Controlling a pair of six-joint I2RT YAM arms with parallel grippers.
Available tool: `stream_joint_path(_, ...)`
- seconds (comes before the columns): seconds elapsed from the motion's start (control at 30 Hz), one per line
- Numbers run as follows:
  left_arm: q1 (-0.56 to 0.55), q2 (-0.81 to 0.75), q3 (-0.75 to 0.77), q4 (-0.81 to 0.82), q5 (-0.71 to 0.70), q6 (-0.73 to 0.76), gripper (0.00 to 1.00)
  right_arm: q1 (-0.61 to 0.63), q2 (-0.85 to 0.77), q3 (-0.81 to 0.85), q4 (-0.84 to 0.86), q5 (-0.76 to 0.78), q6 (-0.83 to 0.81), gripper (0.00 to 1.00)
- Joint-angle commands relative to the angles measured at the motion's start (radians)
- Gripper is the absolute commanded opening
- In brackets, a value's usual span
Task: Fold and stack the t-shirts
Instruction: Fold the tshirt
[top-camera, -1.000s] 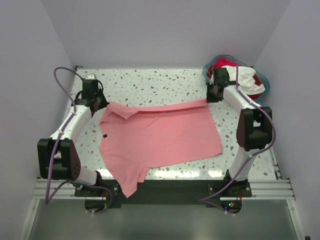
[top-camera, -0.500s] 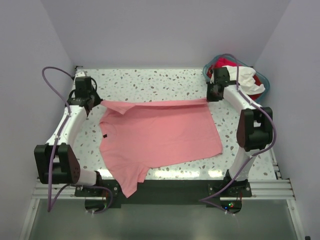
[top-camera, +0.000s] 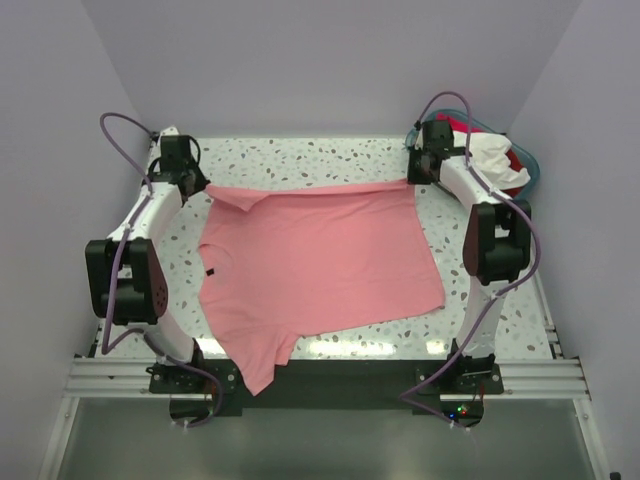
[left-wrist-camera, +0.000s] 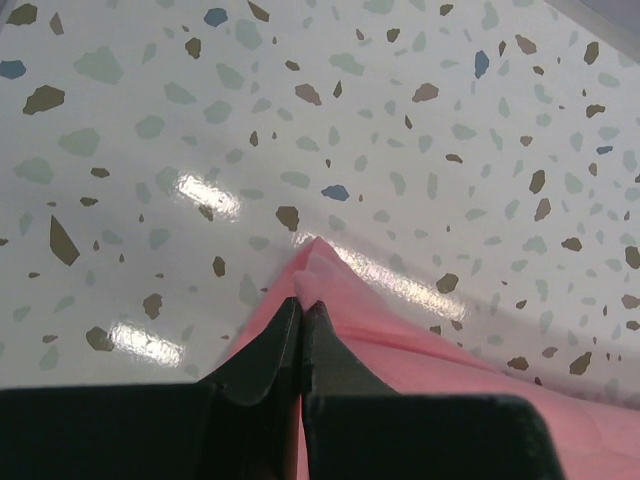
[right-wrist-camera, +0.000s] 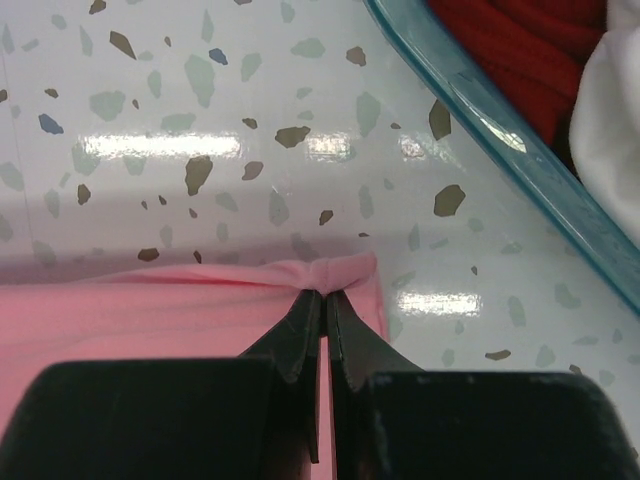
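A salmon-pink t-shirt (top-camera: 310, 260) lies spread on the speckled table, with a small dark tag (top-camera: 210, 272) near its left side and one part hanging over the near edge. My left gripper (top-camera: 202, 186) is shut on the shirt's far left corner (left-wrist-camera: 318, 262). My right gripper (top-camera: 411, 180) is shut on its far right corner (right-wrist-camera: 335, 272). The far edge is stretched straight between them. White and red t-shirts (top-camera: 488, 152) lie bunched in the teal basket.
The teal-blue plastic basket (top-camera: 524, 160) stands at the far right corner; its rim shows in the right wrist view (right-wrist-camera: 480, 125). The booth walls close in the table (top-camera: 300, 160) at the back and both sides.
Both grippers have moved toward the back of the table, pulling the shirt's far edge back and straighter. The left gripper moved out to the left first.
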Motion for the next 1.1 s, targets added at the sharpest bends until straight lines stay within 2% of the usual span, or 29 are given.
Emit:
stream_joint_path(0.0,0.009,-0.021,0.042,0.035,-0.031,0.02,0.0,-0.002,-0.017,0.051,0.008,0.009,-0.02,0.0)
stream_joint_path(0.47,0.009,-0.263,-0.227,-0.023,-0.005,-0.063,0.0,-0.002,-0.153,-0.142,-0.063,-0.026,-0.017,0.0)
stream_joint_path(0.77,0.008,-0.365,-0.266,-0.114,0.016,-0.069,0.0,-0.001,-0.205,-0.179,-0.101,0.008,-0.049,0.0)
stream_joint_path(1.07,0.008,-0.432,-0.432,-0.074,0.044,-0.123,0.0,-0.002,-0.164,-0.247,-0.075,-0.005,-0.011,0.0)
